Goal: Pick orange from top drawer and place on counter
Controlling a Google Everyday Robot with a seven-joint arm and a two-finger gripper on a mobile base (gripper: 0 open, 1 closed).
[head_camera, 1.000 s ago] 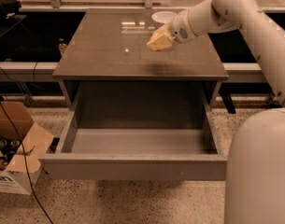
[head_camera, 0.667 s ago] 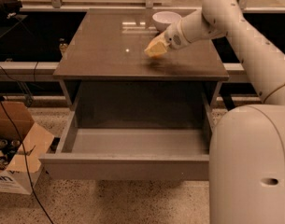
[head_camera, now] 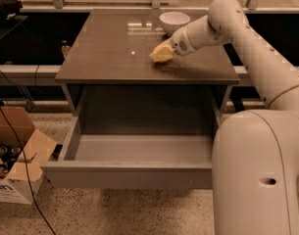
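The top drawer [head_camera: 127, 174] is pulled wide open below the counter, and its grey floor shows nothing on it. My gripper [head_camera: 161, 54] is a yellowish tip at the end of the white arm. It is low over the counter [head_camera: 110, 48], right of the middle and near the front edge. No orange shows in the drawer or on the counter. Whether one is hidden in the gripper I cannot tell.
A white bowl [head_camera: 174, 21] stands at the back of the counter, just behind the gripper. An open cardboard box [head_camera: 14, 165] and cables lie on the floor at the left. My white base [head_camera: 261, 180] fills the lower right beside the drawer.
The gripper has moved a little left and toward the counter's front edge, lower over the top, away from the white bowl. The drawer has not moved.
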